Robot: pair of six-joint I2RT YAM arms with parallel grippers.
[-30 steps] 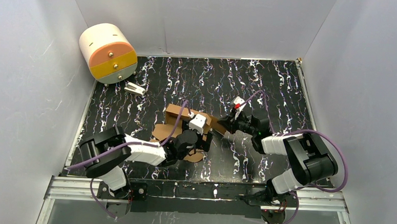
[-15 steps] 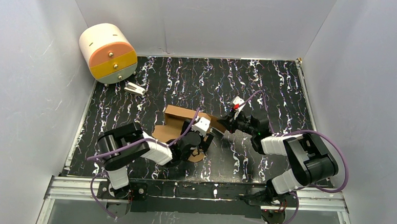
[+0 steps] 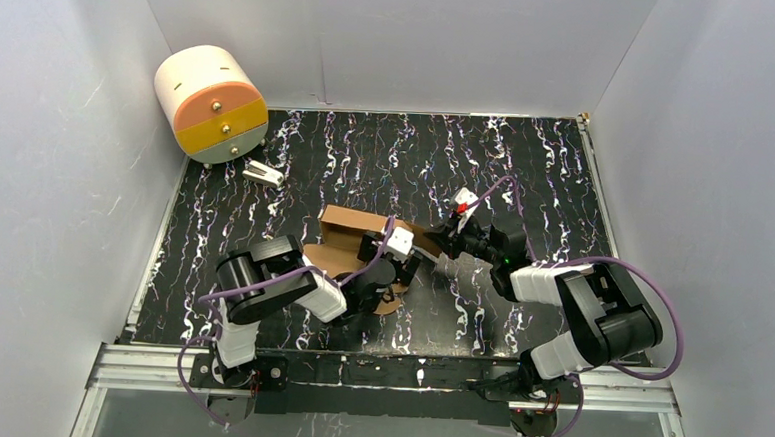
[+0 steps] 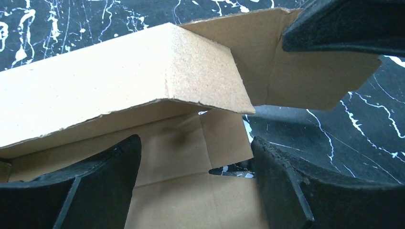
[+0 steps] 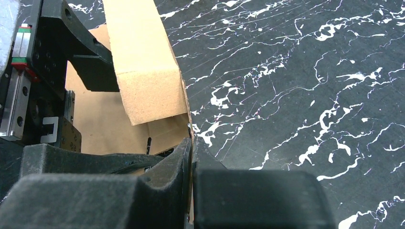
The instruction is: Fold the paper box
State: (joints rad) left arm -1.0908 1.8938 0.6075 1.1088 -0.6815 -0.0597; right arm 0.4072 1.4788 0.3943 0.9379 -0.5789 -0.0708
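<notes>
The paper box (image 3: 345, 238) is a brown cardboard sheet, partly folded, in the middle of the table. One long wall stands raised (image 4: 119, 90) and a side flap (image 4: 305, 81) sticks up at the right end. My left gripper (image 3: 386, 269) is open over the box's flat base (image 4: 191, 200), one finger on each side. My right gripper (image 3: 440, 243) is shut on the upright edge of the box's right flap (image 5: 188, 124), which runs between its closed fingers. The left gripper's body shows at the left of the right wrist view (image 5: 57, 62).
A cream, orange and yellow cylindrical drawer unit (image 3: 210, 103) lies at the back left corner. A small white clip-like object (image 3: 263, 174) lies just in front of it. Grey walls close in the table on three sides.
My left arm has swung to the right and its gripper has moved further over the box's base. My right gripper has kept its hold on the right flap.
</notes>
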